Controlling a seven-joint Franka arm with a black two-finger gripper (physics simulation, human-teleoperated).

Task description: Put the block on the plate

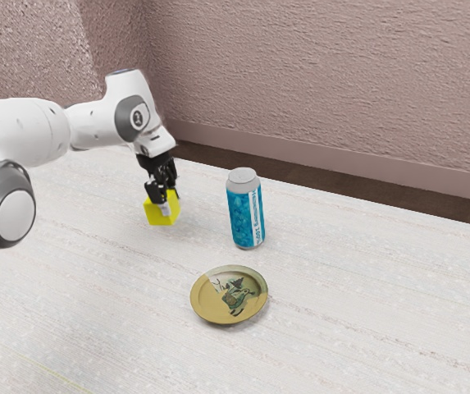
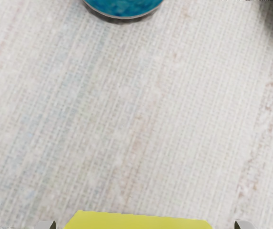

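My gripper [image 1: 170, 203] is lowered over the yellow block [image 1: 160, 213] in the exterior view, one finger in front of the block's face. At the wrist view's lower edge, the tips of the gripper [image 2: 145, 225] stand wide on either side of the block [image 2: 138, 222], with a gap beside it, so the gripper is open. The block rests on the table. The round plate [image 1: 228, 296], tan with a dark picture, lies flat, apart from the block.
A blue can [image 1: 242, 215] with a silver top stands upright behind the plate, a little to the exterior view's right of the block. Its base [image 2: 124, 6] also appears in the wrist view. Behind the white table [image 1: 358, 304] rises a textured wall.
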